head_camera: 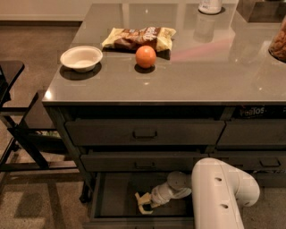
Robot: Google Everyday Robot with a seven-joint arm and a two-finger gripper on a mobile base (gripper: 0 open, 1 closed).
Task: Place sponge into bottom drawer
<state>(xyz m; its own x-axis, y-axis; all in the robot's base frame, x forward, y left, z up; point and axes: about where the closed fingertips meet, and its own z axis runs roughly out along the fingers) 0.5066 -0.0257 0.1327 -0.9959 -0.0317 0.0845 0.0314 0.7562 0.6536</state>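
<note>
The bottom drawer (117, 197) stands pulled open below two shut handled drawers, its dark interior showing. My white arm reaches down into it from the lower right. My gripper (144, 203) is low inside the drawer, near its middle. A pale yellow piece, the sponge (142, 201), shows at the fingertips, close to the drawer floor. Its green top is hidden.
On the grey counter (187, 76) lie a chip bag (138, 37), an orange (145, 57) and a white bowl (81, 58). A jar (279, 42) stands at the right edge and a white cup (210, 6) at the back. A black folding chair (18, 129) stands left.
</note>
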